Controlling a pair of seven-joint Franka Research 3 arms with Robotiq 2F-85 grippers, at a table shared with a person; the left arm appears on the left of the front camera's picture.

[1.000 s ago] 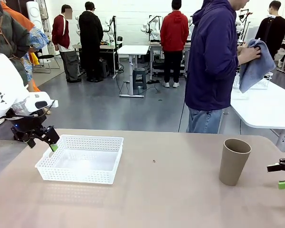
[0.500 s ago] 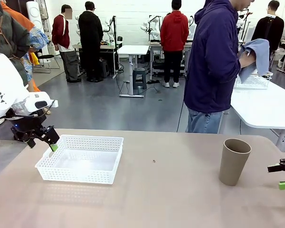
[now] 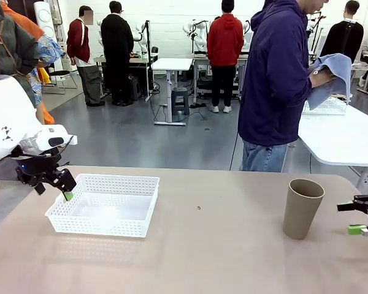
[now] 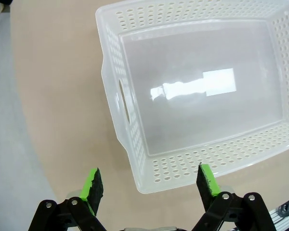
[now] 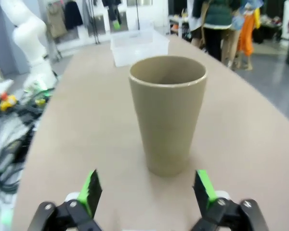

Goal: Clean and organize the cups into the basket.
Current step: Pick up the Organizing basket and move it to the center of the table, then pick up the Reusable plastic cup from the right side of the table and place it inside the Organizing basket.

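As it stands upright, cup (image 5: pixel 167 113) faces right end effector (image 5: pixel 147 185).

Plain matte tan-brown tapered cup (image 3: pixel 302 207), lower right. White plastic basket (image 3: pixel 98 225), finely perforated lattice sides, lower left. Plain beige worktop (image 3: pixel 221 257). Black left claw (image 4: pixel 149 179) and right claw (image 5: pixel 147 185), green pads. Grey-blue cloth (image 3: pixel 331 76), upper right.

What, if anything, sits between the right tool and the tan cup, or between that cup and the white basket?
Nothing visible. The open right tool faces the tan cup across bare tabletop. Between cup and white basket lies just a tiny dark speck. The open left tool hovers at the basket's left end, off that route.
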